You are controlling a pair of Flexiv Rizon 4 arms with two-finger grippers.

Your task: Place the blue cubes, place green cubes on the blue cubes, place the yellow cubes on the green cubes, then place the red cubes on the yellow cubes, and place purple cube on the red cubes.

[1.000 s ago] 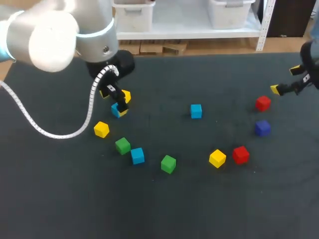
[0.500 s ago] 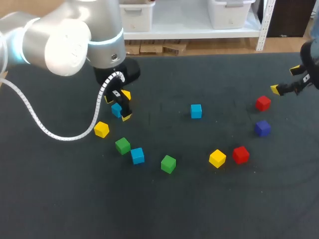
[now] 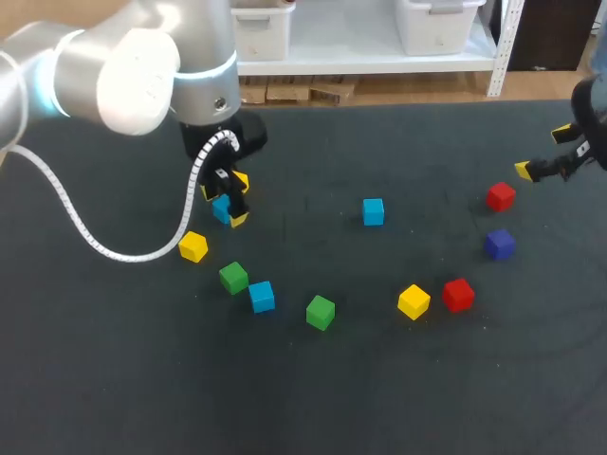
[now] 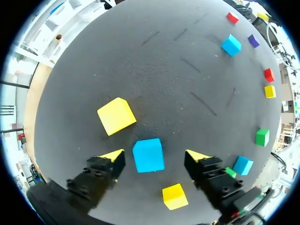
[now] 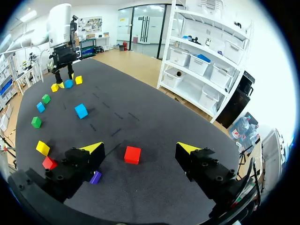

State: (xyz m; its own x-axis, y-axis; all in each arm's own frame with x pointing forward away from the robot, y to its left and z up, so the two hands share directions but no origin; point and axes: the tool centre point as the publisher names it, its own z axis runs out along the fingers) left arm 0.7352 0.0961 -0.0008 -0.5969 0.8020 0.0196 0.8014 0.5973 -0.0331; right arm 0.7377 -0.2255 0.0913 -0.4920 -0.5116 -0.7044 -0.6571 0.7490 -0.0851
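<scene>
Dark surface (image 3: 379, 379): cubes scattered, none stacked. Left arm (image 3: 142, 66) nearer target. Left pincer (image 4: 154, 157) spread, straddling blue cube (image 4: 148, 155). Cube sits on surface squarely between fingers, gap either side, not pinched. Right pincer (image 5: 139, 148) spread, empty, well apart, red cube (image 5: 132, 154) just ahead. Likely next: left fingers close.

L gripper (image 3: 226, 197) at approx. 10 o'clock on the table (image 3: 313, 398), yellow tips straddling a blue cube (image 3: 221, 209). Near it, at its 7 o'clock, a yellow cube (image 3: 193, 246). R gripper (image 3: 542, 154) at table's 2 o'clock, fingers apart. At its 7 o'clock a red cube (image 3: 501, 196), w/ purple cube (image 3: 499, 244) at that one's 6.
</scene>
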